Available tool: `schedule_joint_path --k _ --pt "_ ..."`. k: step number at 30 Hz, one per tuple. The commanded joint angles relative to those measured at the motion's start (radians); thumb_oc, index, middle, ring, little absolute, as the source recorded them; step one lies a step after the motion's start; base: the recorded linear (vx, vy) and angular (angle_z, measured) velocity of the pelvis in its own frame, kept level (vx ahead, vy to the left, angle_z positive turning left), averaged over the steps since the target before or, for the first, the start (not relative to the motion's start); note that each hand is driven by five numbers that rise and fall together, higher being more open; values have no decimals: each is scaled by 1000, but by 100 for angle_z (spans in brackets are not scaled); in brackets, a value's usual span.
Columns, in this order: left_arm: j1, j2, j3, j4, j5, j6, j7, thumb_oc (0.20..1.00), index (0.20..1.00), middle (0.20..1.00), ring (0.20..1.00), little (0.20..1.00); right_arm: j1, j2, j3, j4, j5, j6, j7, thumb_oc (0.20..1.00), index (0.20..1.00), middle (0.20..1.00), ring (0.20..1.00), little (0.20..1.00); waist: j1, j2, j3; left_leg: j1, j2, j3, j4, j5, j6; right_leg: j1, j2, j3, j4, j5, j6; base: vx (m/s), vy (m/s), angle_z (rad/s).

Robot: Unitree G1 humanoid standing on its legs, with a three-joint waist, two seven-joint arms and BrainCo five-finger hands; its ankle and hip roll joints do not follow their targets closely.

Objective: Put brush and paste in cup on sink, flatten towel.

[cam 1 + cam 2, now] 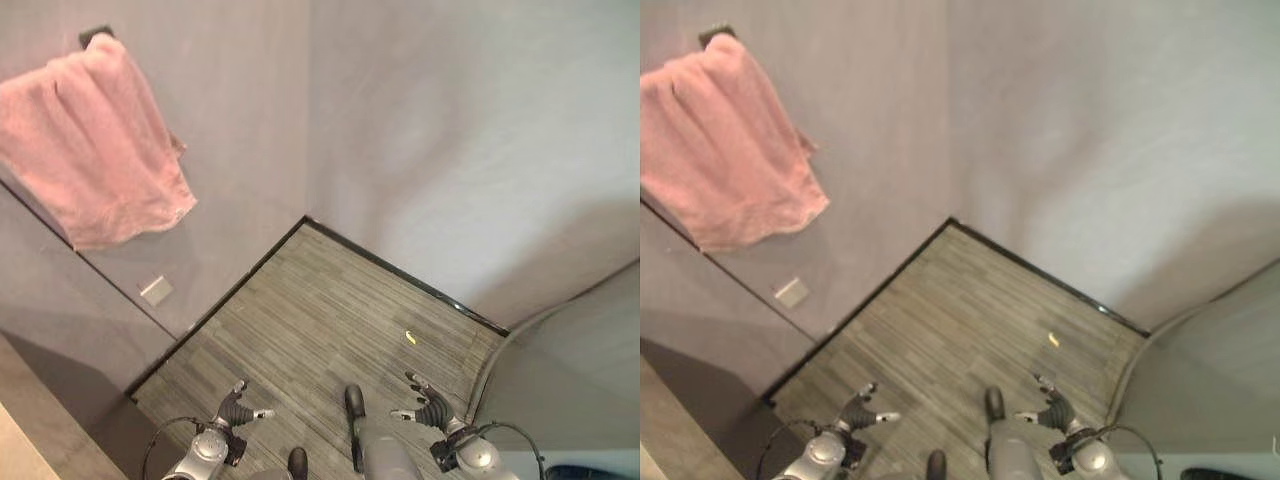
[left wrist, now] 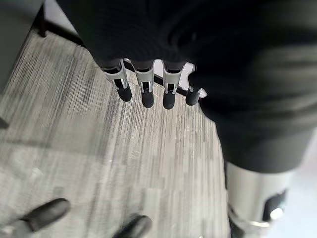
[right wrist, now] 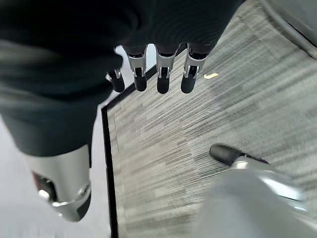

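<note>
On the left wall, soft pink towel hangs bunched.

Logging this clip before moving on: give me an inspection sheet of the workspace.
Surface: grey striped floor; no sink seen.
Job's things: pink towel hangs bunched from a wall rail; brush, paste and cup nothing seen.
Clutter: small yellow scrap on the floor.
Hands: left hand and right hand low over the floor, fingers straight, holding nothing.
Cables: nothing to report.
Surroundings: grey walls, white plate on the left wall.
</note>
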Motion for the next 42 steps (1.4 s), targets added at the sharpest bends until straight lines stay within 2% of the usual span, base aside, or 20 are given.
schedule_joint_path --k 1,5,9,10,11,14,16,19,22,26,34,38,42 --pt "-28 -19 59 2 -5 -35 25 1000 1000 1000 1000 1000 -87 -62 -54 -32 -2 -45 -1 1000 1000 1000 1000 1000 5 20 -14 -29 61 105 37 20 -43 91 -30 -121 -57 16 40 151 -395 117" --pt "-34 -28 66 12 -19 -23 34 1000 1000 1000 1000 1000 -78 -91 -50 -74 -8 -45 9 1000 1000 1000 1000 1000 20 1 -37 -50 102 59 24 37 -79 148 -22 -207 -125 -2 9 68 -313 49" --pt "-54 -39 54 21 -22 -15 43 1000 1000 1000 1000 1000 -70 -92 -55 -63 6 -39 0 1000 1000 1000 1000 1000 17 -3 -40 -71 127 77 25 47 -102 181 -29 -278 -145 -18 -6 31 -135 61" --pt "-59 -41 51 21 -21 -13 44 1000 1000 1000 1000 1000 -70 -92 -58 -66 12 -38 -3 1000 1000 1000 1000 1000 11 -4 -37 -84 130 103 36 54 -101 184 -37 -292 -146 -18 -6 -19 -37 50" --pt "-72 -43 51 20 -15 -7 50 1000 1000 1000 1000 1000 -65 -90 -67 -79 20 -39 -7 1000 1000 1000 1000 1000 -3 -2 -31 -96 147 201 46 47 -98 191 -47 -319 -144 -24 -4 -44 -4 36" --pt "-90 -52 48 24 -1 -2 51 1000 1000 1000 1000 1000 -56 -84 -69 -84 21 -31 -14 1000 1000 1000 1000 1000 -29 3 -27 -119 177 373 84 34 -84 188 -65 -358 -140 -23 -5 -57 12 98" --pt "-99 -55 46 28 7 2 53 1000 1000 1000 1000 1000 -53 -77 -68 -85 19 -27 -19 1000 1000 1000 1000 1000 -42 9 -23 -129 190 464 107 29 -79 180 -75 -384 -130 -24 -7 -50 53 44" --pt "-84 -50 59 37 10 -1 60 1000 1000 1000 1000 1000 -61 -71 -55 -84 3 -21 -14 1000 1000 1000 1000 1000 -37 22 -23 -113 165 451 83 0 -64 187 -78 -384 -115 -38 -3 17 104 26" --pt "-80 -48 65 40 4 0 63 1000 1000 1000 1000 1000 -67 -66 -51 -86 2 -21 -11 1000 1000 1000 1000 1000 -37 23 -27 -106 160 457 63 2 -59 182 -82 -380 -108 -37 2 20 88 -13" --pt "-55 -37 77 44 6 -12 62 1000 1000 1000 1000 1000 -84 -44 -35 -68 -11 -23 -3 1000 1000 1000 1000 1000 -29 29 -37 -59 132 467 -22 16 -37 180 -97 -354 -97 -18 23 36 160 -20" --pt "-34 -28 89 30 -11 -22 58 1000 1000 1000 1000 1000 -102 -31 -31 -6 -28 -23 -11 1000 1000 1000 1000 1000 -17 31 -43 -42 110 455 -61 21 -23 170 -120 -348 -91 4 45 9 98 0" --pt "-18 -15 99 21 -13 -26 57 1000 1000 1000 1000 1000 -135 -20 -19 51 -34 -22 -15 1000 1000 1000 1000 1000 0 32 -43 -42 94 434 -65 19 -14 169 -137 -357 -78 17 55 7 99 3" --pt "3 16 133 18 -21 -26 48 1000 1000 1000 1000 1000 -180 -13 -8 89 -33 -24 -14 1000 1000 1000 1000 1000 26 30 -30 -48 71 388 -50 11 1 152 -170 -375 4 32 62 5 120 25"
